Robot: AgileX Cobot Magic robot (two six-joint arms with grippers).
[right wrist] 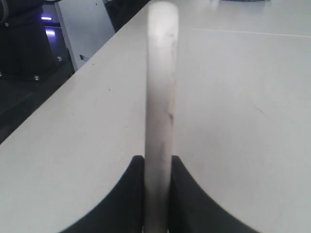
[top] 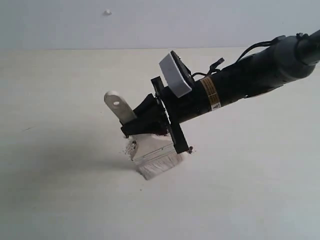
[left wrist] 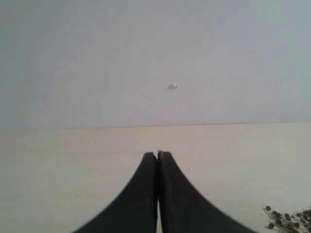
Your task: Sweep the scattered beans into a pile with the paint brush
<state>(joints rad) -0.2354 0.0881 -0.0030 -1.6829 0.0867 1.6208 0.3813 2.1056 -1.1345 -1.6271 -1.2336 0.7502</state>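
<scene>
My right gripper is shut on the paint brush near the table's middle, gripping its cream handle between both black fingers. The handle end with its hole sticks up to the left. The silver ferrule and off-white bristles point down at the table. A few beans and white grains show beside the ferrule; one bean lies right of it. Most of the pile is hidden behind the brush's head. My left gripper is shut and empty, with several beans off to its side.
The pale table spreads wide on every side of the brush. A grey wall with a small white mark stands behind it. The right wrist view shows the table's edge with dark equipment beyond it.
</scene>
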